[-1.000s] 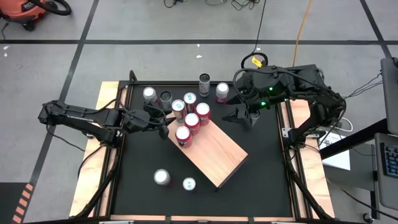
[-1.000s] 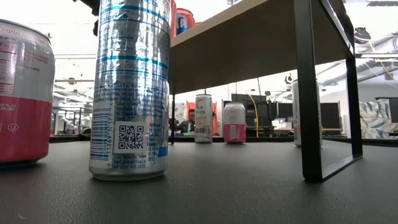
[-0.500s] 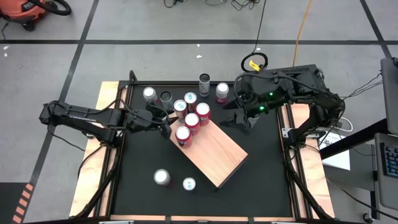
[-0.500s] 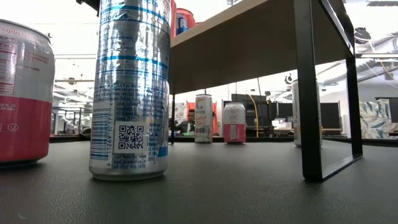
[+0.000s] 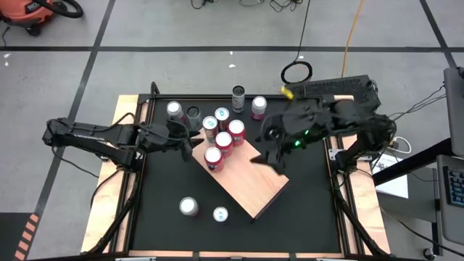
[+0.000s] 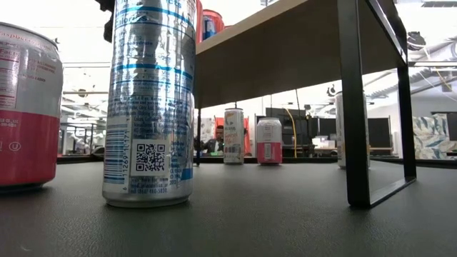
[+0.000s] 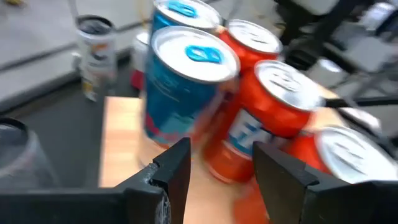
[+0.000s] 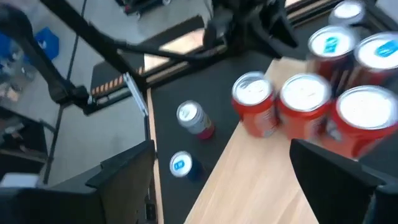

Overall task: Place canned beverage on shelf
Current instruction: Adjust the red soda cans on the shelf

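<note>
Black counter (image 5: 167,181) edged with wooden strips, standing on a grey floor marked with dark lines; cables and an orange vacuum (image 5: 29,13) on the floor at the far side. Through the low view, a bright workshop room behind the counter.

Shelf (image 5: 250,177) of pale wood, set diagonally at mid-counter on black legs. Five cans (image 5: 223,139) clustered on its far-left end: red ones and blue-topped ones, upright. Three more cans (image 5: 238,96) on the counter at the far edge, beyond the shelf, and a further one (image 5: 174,110) at far left. Two cans (image 5: 189,206) on the counter near the front, left of the shelf's near end.

Left gripper (image 5: 190,145) at the shelf's left edge, just beside the can cluster; fingers partly apart, holding nothing, with a blue can (image 7: 180,87) directly ahead in the left wrist view.

Right gripper (image 5: 270,161) at the shelf's right edge, to the right of the cluster, spread wide and empty.
</note>
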You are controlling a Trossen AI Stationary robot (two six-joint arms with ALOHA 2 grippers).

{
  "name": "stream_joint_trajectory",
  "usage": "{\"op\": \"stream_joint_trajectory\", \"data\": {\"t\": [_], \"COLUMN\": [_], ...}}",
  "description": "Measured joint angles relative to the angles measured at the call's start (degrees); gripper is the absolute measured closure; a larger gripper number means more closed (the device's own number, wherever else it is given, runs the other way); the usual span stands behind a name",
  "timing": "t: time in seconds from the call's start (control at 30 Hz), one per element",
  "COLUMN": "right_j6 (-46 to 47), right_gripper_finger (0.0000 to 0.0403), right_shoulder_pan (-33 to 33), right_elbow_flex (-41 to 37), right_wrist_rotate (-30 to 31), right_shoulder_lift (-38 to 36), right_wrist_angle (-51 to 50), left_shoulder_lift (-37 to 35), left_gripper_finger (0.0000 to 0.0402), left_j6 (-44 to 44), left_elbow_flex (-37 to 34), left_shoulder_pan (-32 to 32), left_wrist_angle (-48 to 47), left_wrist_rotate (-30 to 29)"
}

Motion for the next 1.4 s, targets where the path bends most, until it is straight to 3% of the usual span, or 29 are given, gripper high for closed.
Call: {"op": "stream_joint_trajectory", "data": {"t": [0.33, 0.63, 0.87, 1.2, 1.4], "right_j6": [-0.75, 0.87, 2.1, -0.07, -1.48], "right_gripper_finger": [0.0144, 0.0267, 0.0341, 0.0397, 0.04], "right_shoulder_pan": [4.21, 4.22, 1.87, -2.17, -3.73], "right_elbow_flex": [-0.02, -0.02, -0.04, -0.04, -0.04], "right_wrist_rotate": [0.02, 0.09, -0.02, 0.26, 0.22], "right_shoulder_lift": [11.88, 20.65, 24.6, 24.09, 24.09], "right_wrist_angle": [0.72, 1.51, 1.36, -0.2, 0.25], "left_shoulder_lift": [-3.49, -3.49, -3.46, -3.44, -3.44], "left_gripper_finger": [0.0233, 0.0234, 0.0234, 0.0234, 0.0234], "left_j6": [-5.31, -9.56, -11.27, -11.34, -11.32], "left_elbow_flex": [0.02, 0.02, 0.02, 0.02, 0.02], "left_shoulder_pan": [-8.15, -15.23, -18.24, -19.5, -19.47], "left_wrist_angle": [-2.49, -7.45, -10.04, -12.17, -12.48], "left_wrist_rotate": [3.33, -2.03, -4.45, -5.19, -5.25]}}
